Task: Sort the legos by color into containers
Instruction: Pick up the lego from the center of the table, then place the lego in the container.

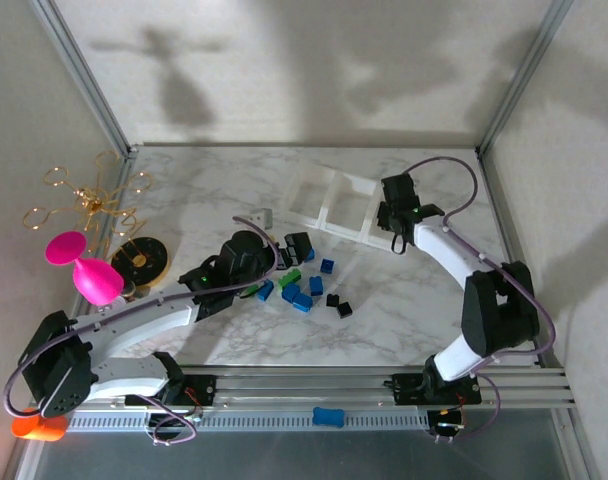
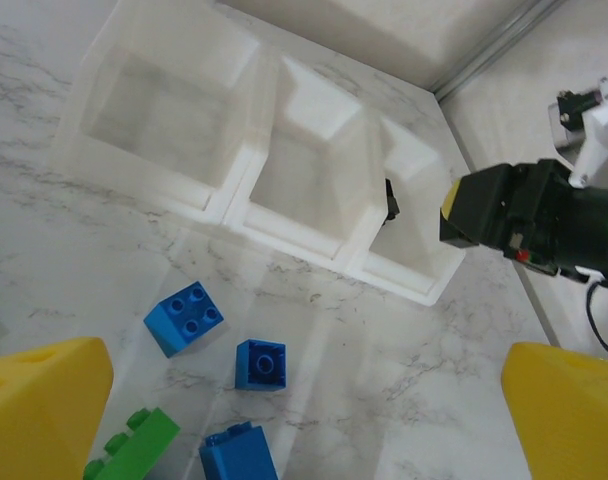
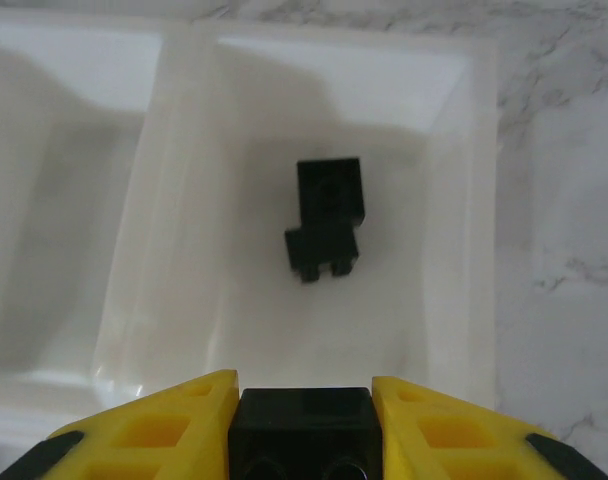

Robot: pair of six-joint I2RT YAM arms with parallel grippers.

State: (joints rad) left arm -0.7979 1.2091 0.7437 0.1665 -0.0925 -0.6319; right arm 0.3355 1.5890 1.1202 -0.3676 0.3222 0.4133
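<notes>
Top view: on the veined marble tabletop (image 1: 404,320), loose legos (image 1: 302,298) in blue, green and black lie at mid-frame, just below the translucent white three-bin tray (image 1: 329,205). The left gripper (image 1: 300,246) hovers over the pile, and the right gripper (image 1: 394,225) sits at the tray's right end.

Left wrist view: the left gripper (image 2: 304,400) is spread wide with nothing between its yellow fingers (image 2: 39,405). A studded blue brick (image 2: 184,317) and a glossy green brick (image 2: 134,445) lie at lower left, below the tray (image 2: 234,200).

Right wrist view: at the bottom edge, the right gripper (image 3: 302,410) has its yellow fingers (image 3: 154,430) pinched on a black brick (image 3: 302,432). It is held above the end bin (image 3: 464,200), where black bricks (image 3: 326,215), seemingly two, lie touching.
</notes>
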